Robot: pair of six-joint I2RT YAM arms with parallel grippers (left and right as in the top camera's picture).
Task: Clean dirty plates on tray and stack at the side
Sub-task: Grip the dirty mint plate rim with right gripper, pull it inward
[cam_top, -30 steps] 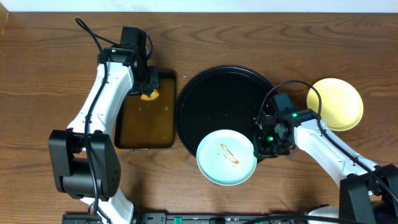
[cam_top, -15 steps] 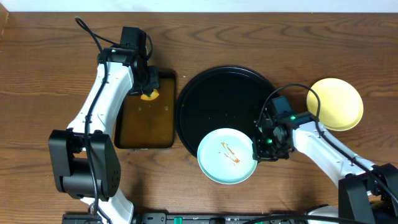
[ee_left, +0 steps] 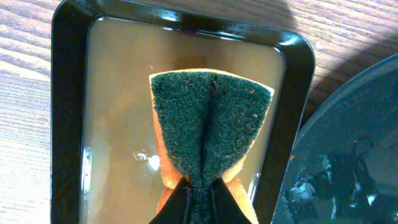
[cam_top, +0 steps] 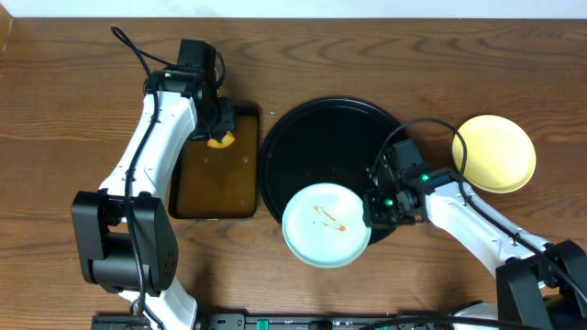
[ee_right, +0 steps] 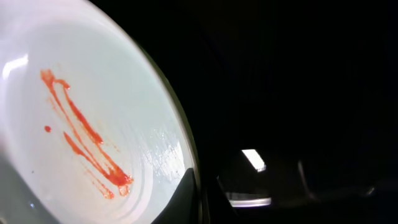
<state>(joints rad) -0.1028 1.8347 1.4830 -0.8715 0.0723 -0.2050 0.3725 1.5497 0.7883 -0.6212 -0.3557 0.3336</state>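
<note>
Plate [cam_top: 326,225] dragged leftward over tray [cam_top: 307,137] rim, right claw [cam_top: 371,209] pinching its edge, left claw [ee_left: 200,198] clamped on sponge [ee_left: 208,118], unmoved

- Mint-green plate [cam_top: 326,225] [ee_right: 93,124]: small, round, shallow, carrying thin orange-red sauce streaks near its centre. It is overhanging the tray's near rim, partly above the tray and partly above the tabletop. The right gripper [cam_top: 374,209] is pinching its right rim.
- Pale yellow plate [cam_top: 495,153]: lying flat on the wood-grain tabletop [cam_top: 55,110] to the right of the tray, apart from it, showing no streaks from overhead.
- Black tray [cam_top: 312,147] [ee_right: 298,81]: large, round, glossy, raised rim, sitting mid-table and reflecting light.
</note>
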